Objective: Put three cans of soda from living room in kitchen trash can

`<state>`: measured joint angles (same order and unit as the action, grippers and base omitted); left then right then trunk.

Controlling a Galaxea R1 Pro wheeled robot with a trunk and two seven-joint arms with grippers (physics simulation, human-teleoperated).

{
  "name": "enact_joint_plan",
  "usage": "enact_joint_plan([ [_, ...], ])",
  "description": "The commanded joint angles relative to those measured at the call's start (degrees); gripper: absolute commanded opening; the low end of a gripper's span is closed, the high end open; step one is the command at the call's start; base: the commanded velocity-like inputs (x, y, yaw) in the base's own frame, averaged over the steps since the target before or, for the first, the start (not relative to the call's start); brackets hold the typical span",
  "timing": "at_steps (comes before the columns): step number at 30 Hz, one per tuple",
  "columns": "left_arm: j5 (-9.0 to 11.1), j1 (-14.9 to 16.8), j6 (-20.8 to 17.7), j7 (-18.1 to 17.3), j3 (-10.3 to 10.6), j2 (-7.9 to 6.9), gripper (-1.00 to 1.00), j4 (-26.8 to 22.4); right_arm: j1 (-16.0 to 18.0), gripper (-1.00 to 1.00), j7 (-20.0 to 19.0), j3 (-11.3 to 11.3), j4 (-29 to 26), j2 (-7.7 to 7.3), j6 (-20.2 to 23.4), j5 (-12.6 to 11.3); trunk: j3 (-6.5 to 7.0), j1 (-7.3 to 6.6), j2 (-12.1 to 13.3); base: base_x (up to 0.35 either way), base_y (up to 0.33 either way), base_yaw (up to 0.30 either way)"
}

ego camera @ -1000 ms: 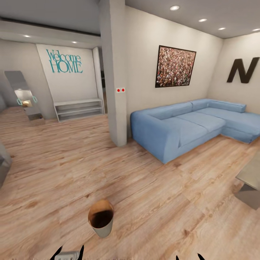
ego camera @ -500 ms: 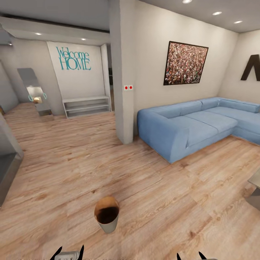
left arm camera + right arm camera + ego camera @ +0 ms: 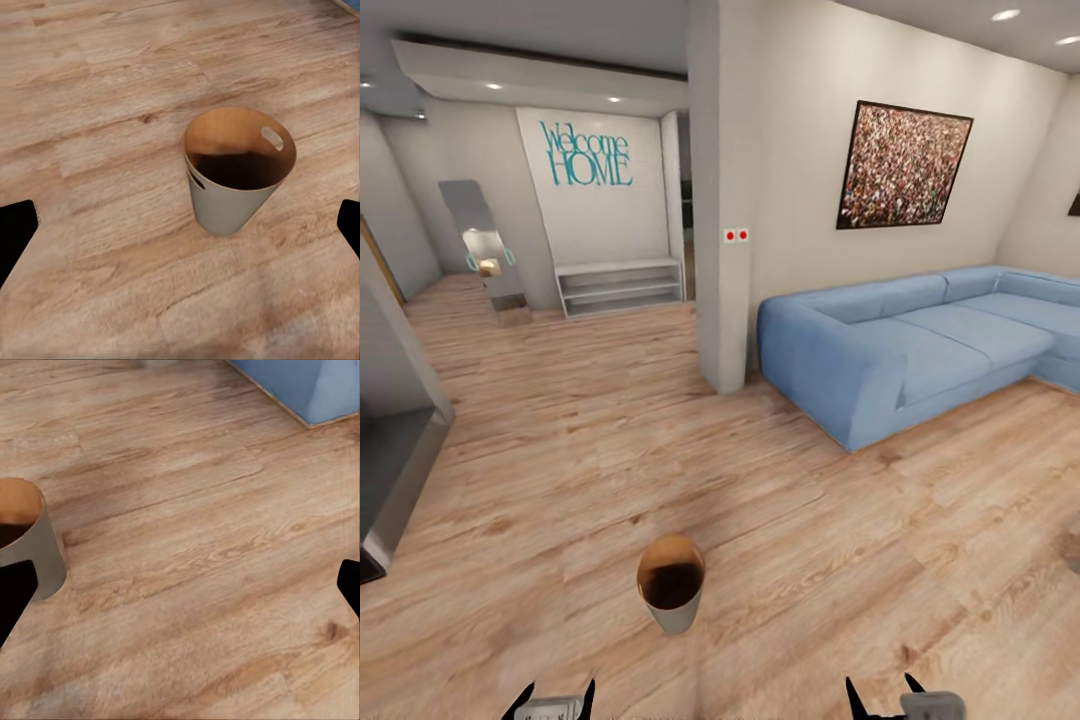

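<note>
the small tapered brown-lined grey trash bin [image 3: 671, 584] stands upright on the wood floor [image 3: 560, 450] before my left gripper [image 3: 552, 700] and right gripper [image 3: 887, 698], both spread wide and empty.

Wood floor [image 3: 560, 470] throughout. Blue sofa [image 3: 920, 350] right, against a white wall with a framed picture [image 3: 903, 166]. Pillar [image 3: 722, 200] centre. "Welcome HOME" lettering [image 3: 586, 154] on far wall, low shelf [image 3: 620, 287] under it. Ceiling spotlights on.
</note>
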<state>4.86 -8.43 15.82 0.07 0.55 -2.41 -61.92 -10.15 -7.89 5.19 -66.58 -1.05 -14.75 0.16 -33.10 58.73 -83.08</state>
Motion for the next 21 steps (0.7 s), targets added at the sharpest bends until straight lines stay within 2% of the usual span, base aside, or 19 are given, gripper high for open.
enact_joint_plan([
  [1,0.0,0.0,0.0,0.0,0.0,-0.02,1.0,0.0,0.6,1.0,-0.2,0.0,0.0,0.0,0.0,0.1,-0.08,0.0,0.0,0.0,0.0,0.132],
  [6,-0.1,0.0,0.1,0.0,0.0,0.0,1.0,0.0,1.2,1.0,-0.3,0.0,0.0,-0.03,0.0,0.1,-0.47,0.0,0.0,0.0,0.0,0.128],
  [12,0.1,0.0,0.1,-0.2,0.0,0.08,1.0,2.7,1.5,1.0,-0.6,-0.1,0.2,-0.06,0.0,0.2,-0.92,0.0,0.0,0.0,0.0,0.118],
  [21,0.3,0.0,0.1,-0.2,-0.4,-0.03,1.0,4.2,1.6,1.0,-0.7,0.1,1.0,-0.48,-0.4,0.4,-1.15,0.0,0.0,0.0,0.0,0.039],
])
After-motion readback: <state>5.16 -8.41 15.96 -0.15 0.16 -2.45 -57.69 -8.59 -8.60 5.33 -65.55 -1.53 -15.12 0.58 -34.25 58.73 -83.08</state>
